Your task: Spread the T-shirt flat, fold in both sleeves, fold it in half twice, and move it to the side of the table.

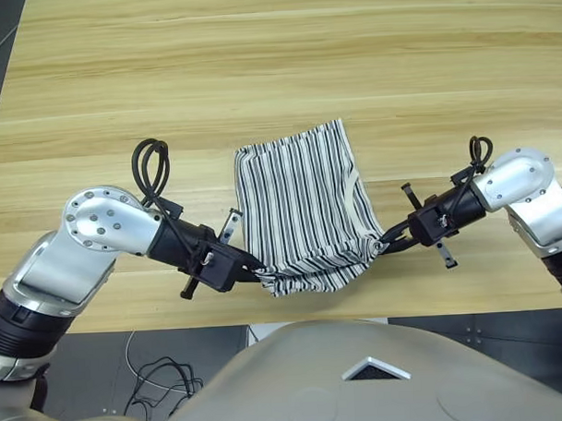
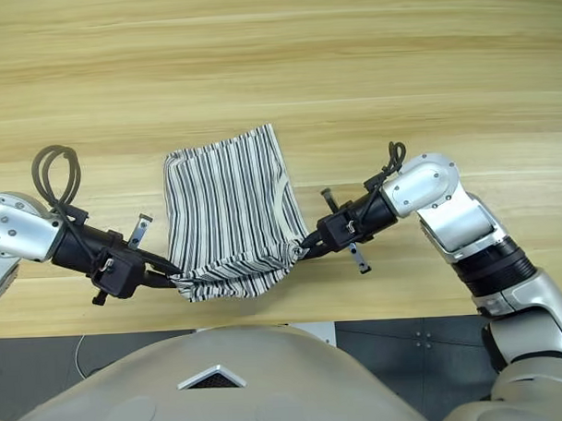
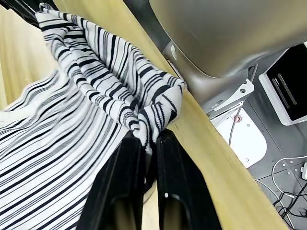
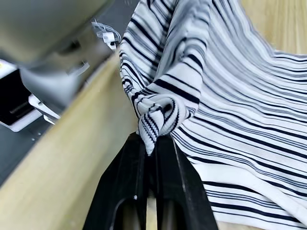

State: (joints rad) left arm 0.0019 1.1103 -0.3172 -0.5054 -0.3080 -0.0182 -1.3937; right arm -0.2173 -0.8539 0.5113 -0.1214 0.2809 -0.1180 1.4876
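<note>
A black-and-white striped T-shirt (image 1: pixel 299 205) lies folded into a narrow shape on the wooden table (image 1: pixel 276 63), its near edge bunched close to the table's front. My left gripper (image 1: pixel 261 272) is shut on the near left corner of the T-shirt (image 3: pixel 86 86); the cloth is pinched between the black fingers (image 3: pixel 120 177). My right gripper (image 1: pixel 384 246) is shut on the near right corner of the T-shirt (image 4: pixel 230 96), a wad of fabric sticking up between its fingers (image 4: pixel 127 177). The stretch of cloth between the two grippers sags in a fold.
The table's front edge (image 1: pixel 377 311) runs just below both grippers. Beyond it, on the floor, lie cables (image 1: pixel 148 372) and white equipment (image 3: pixel 244 139). Bare wood spreads behind and to both sides of the shirt.
</note>
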